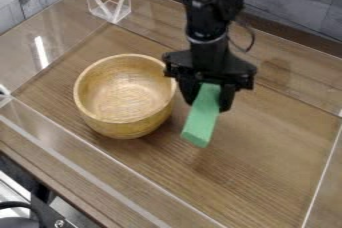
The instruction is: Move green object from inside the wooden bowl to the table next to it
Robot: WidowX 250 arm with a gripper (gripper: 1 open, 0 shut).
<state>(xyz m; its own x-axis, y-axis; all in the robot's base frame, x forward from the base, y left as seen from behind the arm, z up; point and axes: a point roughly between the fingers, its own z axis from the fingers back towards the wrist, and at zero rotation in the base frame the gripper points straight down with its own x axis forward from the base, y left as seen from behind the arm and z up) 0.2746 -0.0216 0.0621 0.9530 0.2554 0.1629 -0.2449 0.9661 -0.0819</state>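
Note:
My gripper (209,94) points almost straight down and is shut on the upper end of the green object (201,120), a flat bright green block. The block hangs tilted, its lower end low over the table (267,172), just right of the wooden bowl (124,94). Whether that end touches the wood I cannot tell. The bowl is round, light tan, and holds nothing. The black arm reaches down from the top of the picture.
Low clear acrylic walls (40,137) run around the tabletop. A small clear stand (107,4) sits at the back left, beyond the bowl. Open wood lies right of and in front of the block.

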